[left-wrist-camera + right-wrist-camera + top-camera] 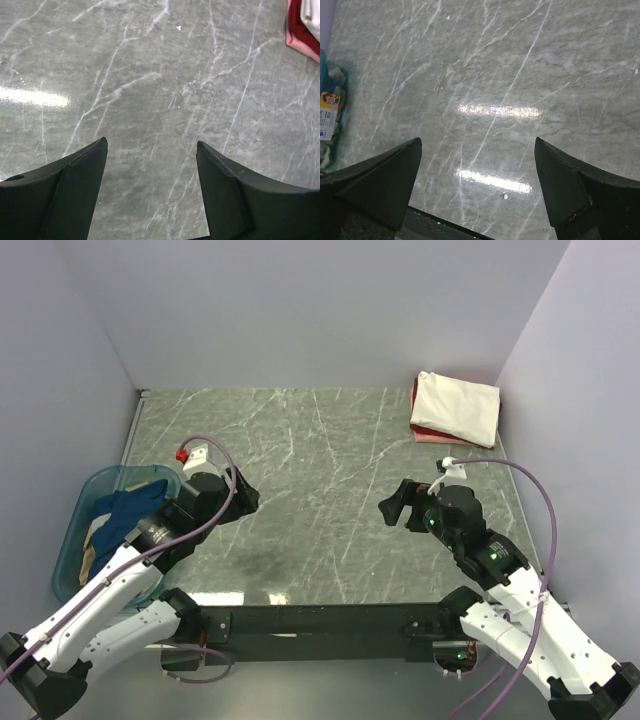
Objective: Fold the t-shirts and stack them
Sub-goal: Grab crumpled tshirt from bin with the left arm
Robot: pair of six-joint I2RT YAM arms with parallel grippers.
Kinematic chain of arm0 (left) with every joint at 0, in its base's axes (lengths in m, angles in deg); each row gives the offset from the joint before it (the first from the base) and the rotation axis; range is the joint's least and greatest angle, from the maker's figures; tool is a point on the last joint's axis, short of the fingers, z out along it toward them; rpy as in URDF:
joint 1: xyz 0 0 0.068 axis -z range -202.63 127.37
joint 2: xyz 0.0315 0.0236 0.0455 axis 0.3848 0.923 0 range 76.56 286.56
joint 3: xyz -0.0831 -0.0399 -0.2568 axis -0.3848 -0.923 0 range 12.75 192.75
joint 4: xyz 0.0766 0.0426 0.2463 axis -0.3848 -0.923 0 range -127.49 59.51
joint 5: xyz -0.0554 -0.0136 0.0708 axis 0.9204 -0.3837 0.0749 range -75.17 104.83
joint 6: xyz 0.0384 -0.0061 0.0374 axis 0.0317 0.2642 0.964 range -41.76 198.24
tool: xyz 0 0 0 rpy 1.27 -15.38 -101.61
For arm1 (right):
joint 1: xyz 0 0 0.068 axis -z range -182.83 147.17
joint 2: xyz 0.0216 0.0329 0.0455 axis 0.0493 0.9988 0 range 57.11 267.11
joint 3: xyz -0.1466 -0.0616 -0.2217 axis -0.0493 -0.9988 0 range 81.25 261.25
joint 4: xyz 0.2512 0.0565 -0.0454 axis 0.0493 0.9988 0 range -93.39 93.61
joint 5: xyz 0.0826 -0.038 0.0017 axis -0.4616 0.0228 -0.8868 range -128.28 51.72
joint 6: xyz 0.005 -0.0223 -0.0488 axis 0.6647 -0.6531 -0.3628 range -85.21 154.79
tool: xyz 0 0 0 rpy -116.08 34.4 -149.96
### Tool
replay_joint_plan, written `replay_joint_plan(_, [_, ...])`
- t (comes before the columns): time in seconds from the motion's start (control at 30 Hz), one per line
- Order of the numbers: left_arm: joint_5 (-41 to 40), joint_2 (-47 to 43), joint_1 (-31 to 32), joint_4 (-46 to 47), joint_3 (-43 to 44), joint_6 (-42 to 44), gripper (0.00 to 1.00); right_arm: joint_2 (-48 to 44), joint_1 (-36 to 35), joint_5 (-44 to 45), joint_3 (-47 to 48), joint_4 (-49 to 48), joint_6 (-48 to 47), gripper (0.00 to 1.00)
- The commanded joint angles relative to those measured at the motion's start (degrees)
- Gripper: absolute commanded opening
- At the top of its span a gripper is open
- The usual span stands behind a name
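Grey marble table [320,440] with white veins fills the floor of a pale-walled booth. At its left edge sits a translucent teal tub [88,492], my landmark for everything else. Crumpled inside it is the navy t-shirt [128,512], with a paler cloth [92,540] showing beneath.

Just right of the tub hangs my left gripper [243,502], fingers spread and holding nothing; its own camera shows only bare marble between them [151,145]. Well right of the tub is my right gripper [393,505], likewise spread and empty over bare stone [477,142]. Farthest from the tub, in the far right corner, lies the folded stack [455,408]: a cream tee on top, a red one [416,400] peeking out beneath.

As I judge it, the step in hand is fetching the next shirt. My left arm is nearest, so I would swing it back over the tub, pinch the navy tee at one high fold rather than a thick bunch, and lift it straight up until the hem clears the rim. Then I would lay it on the open marble between tub and stack, where both grippers can reach to flatten it.

At the tub's side, the right wrist view catches a small tag [329,114] with a cartoon face on yellow and a blue-and-white panel below; its writing is too small to read.
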Motion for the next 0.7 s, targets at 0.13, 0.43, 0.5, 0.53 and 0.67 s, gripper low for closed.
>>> replay_joint_plan(0.13, [-8.03, 1.52, -0.28, -5.45, 3.5, -5.59, 0.87, -0.55, -0.07, -1.08, 0.55, -0.82, -0.5, 1.0])
replay_joint_plan(0.43, [-17.79, 5.56, -2.82, -17.22, 10.88, -12.36, 0.99, -0.72, -0.07, -4.58, -0.33, -1.17, -1.29, 1.0])
replay_joint_plan(0.5, [-17.89, 6.36, -7.82, -19.35, 12.38, -11.06, 1.0, -0.72, -0.07, -5.38, -0.77, -1.52, -1.46, 1.0])
replay_joint_plan(0.53, [-17.89, 6.53, -9.75, -19.52, 12.47, -10.17, 0.99, -0.72, -0.07, -5.82, -0.86, -1.61, -1.47, 1.0])
replay_joint_plan(0.67, [-19.99, 7.58, -21.94, -20.58, 11.16, -7.8, 0.99, -0.29, 0.02, -6.17, -0.77, -2.05, -1.73, 1.0])
